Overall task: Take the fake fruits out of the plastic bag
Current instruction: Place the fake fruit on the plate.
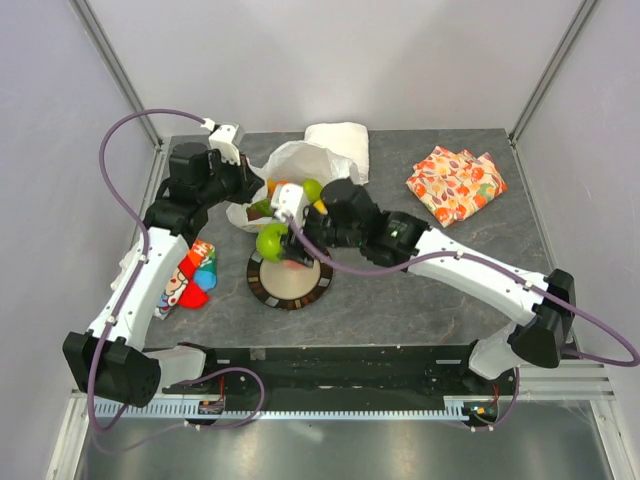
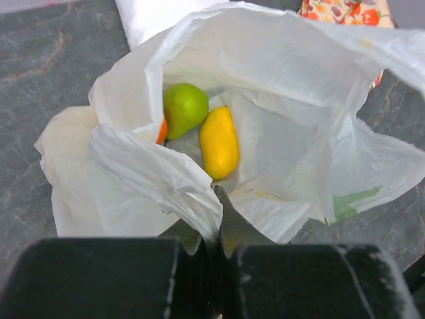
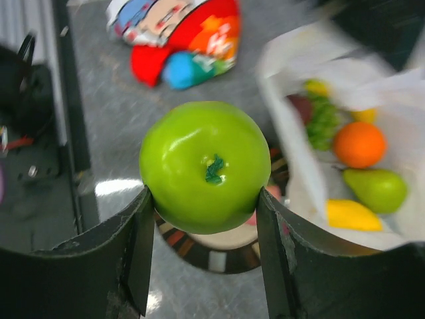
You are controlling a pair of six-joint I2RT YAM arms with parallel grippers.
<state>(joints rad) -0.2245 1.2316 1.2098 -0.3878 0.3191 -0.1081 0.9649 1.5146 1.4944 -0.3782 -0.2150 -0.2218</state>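
Observation:
My right gripper (image 3: 204, 197) is shut on a glossy green apple (image 3: 204, 166) and holds it above the round plate (image 3: 212, 258); the apple also shows in the top view (image 1: 270, 241). A pink fruit (image 3: 269, 193) lies on the plate, mostly hidden behind the apple. The white plastic bag (image 2: 299, 73) lies open. Inside it are a green pear (image 2: 184, 108), a yellow fruit (image 2: 219, 141), an orange (image 3: 359, 144) and green grapes (image 3: 322, 119). My left gripper (image 2: 219, 199) is shut on the bag's left edge and holds it up.
A folded white cloth roll (image 1: 340, 145) lies behind the bag. Orange fruit-patterned fabric (image 1: 457, 183) lies at the back right. A colourful soft item (image 1: 190, 275) lies left of the plate (image 1: 290, 290), beside my left arm.

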